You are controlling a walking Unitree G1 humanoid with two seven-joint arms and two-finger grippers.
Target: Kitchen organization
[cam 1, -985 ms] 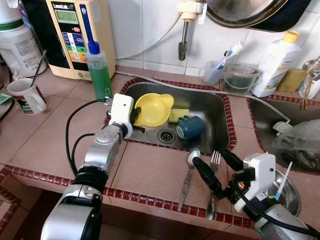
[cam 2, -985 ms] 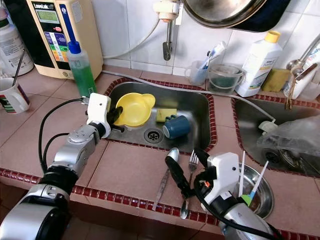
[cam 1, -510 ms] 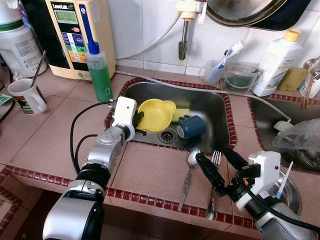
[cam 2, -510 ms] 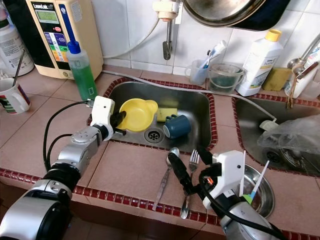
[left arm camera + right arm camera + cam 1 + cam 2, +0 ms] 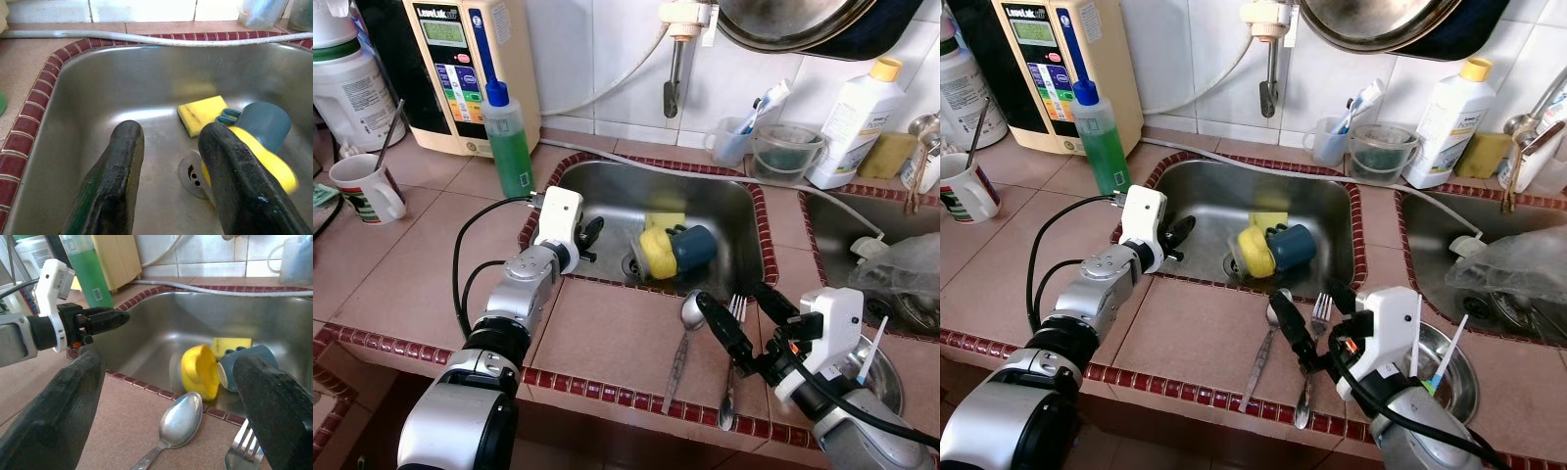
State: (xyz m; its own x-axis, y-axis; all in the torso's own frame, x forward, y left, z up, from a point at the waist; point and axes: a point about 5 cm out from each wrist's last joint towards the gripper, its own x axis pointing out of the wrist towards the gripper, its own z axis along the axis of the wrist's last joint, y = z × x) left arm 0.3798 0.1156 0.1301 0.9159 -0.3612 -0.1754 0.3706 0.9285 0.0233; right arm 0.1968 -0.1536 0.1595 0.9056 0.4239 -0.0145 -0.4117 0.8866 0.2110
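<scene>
A stainless steel sink basin [image 5: 607,196] edged with dark red tiles is set into a counter of pinkish-tan tiles [image 5: 421,255]; everything else is placed relative to this sink. Inside it, over the round drain [image 5: 191,175], a small yellow plastic bowl [image 5: 656,253] stands tipped on its edge and looks blurred. It leans against a dark teal cup [image 5: 693,245] lying on its side, and a yellow rectangular sponge [image 5: 203,114] lies flat just behind both, toward the wall.

The left gripper [image 5: 588,239] reaches over the sink's left rim with its two black fingers [image 5: 121,171] spread apart and holding nothing. The yellow bowl sits just beyond it, close to one fingertip.

The right gripper [image 5: 745,322] hovers over the counter at the sink's front rim, fingers wide apart and empty. Beneath it lie a silver metal spoon [image 5: 682,338] and a silver metal fork [image 5: 731,352], side by side, heads toward the sink.

Left of the sink stands a tall green liquid soap bottle with a blue cap [image 5: 506,140], with a cream-coloured water appliance [image 5: 470,73] behind it and a white mug [image 5: 367,186] farther left. Behind the sink, against white wall tiles, a tap spout [image 5: 674,59] hangs down, and clear plastic cups [image 5: 769,147] and a white bottle with a yellow cap [image 5: 852,122] stand to the right. A second steel basin [image 5: 862,245] adjoins on the right, and a small round steel bowl [image 5: 1445,377] sits on the counter in front of it.
</scene>
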